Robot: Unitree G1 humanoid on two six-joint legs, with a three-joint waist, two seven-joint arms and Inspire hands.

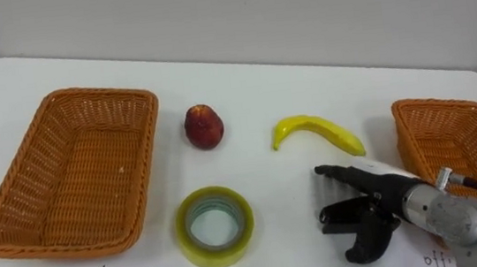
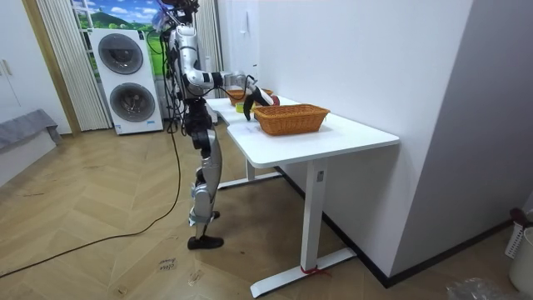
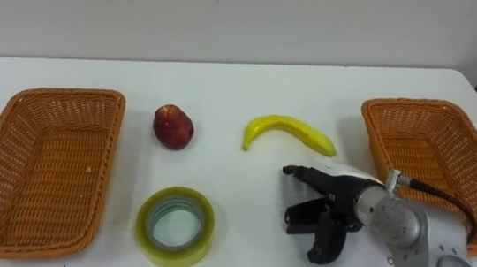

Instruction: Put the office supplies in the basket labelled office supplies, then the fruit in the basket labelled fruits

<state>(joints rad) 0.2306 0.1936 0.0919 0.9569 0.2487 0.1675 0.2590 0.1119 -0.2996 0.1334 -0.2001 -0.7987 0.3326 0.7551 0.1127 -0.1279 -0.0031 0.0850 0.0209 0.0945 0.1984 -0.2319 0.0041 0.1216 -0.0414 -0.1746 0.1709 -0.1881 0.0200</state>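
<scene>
the right hand (image 1: pixel 372 204) hung low over the table (image 1: pixel 241 75), fingers loosely bent, holding nothing. just beyond its fingertips lay the banana (image 1: pixel 318 131), yellow and curved, not touching them. off to its left sat the tape roll (image 1: pixel 215 226), flat and yellowish, with a red fruit (image 1: pixel 204 125) farther beyond.

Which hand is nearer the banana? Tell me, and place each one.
Right. The right hand is just on the robot's side of the banana, below its right end, open and apart from it. The left hand is nowhere over the tabletop around it.
</scene>
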